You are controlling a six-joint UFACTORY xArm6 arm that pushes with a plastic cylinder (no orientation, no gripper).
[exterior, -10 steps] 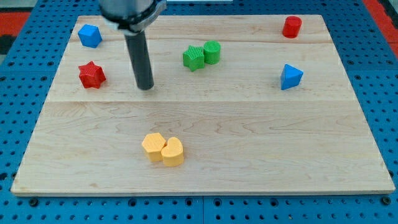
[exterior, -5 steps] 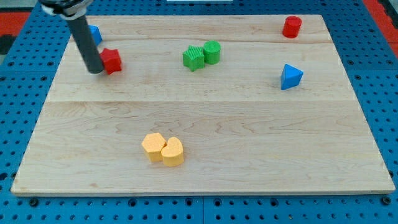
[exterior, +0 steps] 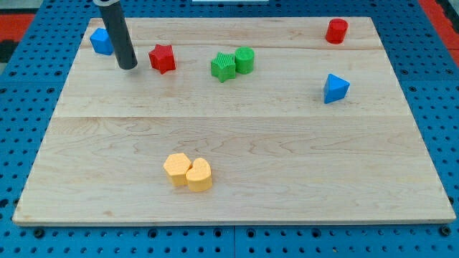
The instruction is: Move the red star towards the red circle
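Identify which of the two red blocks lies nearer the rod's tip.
The red star, just right of my tip; the red circle sits far off at the view's top right.

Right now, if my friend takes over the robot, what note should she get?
My tip is on the board, just to the view's left of the red star, with a small gap, not touching. A blue block sits behind the rod at the view's left.
The red circle is far off at the view's top right.
Two green blocks lie between star and circle, close to the straight path.
Done: the star lies near the view's top left, tip behind it.
Left: most of the way; steer the star past the green blocks, probably above them.
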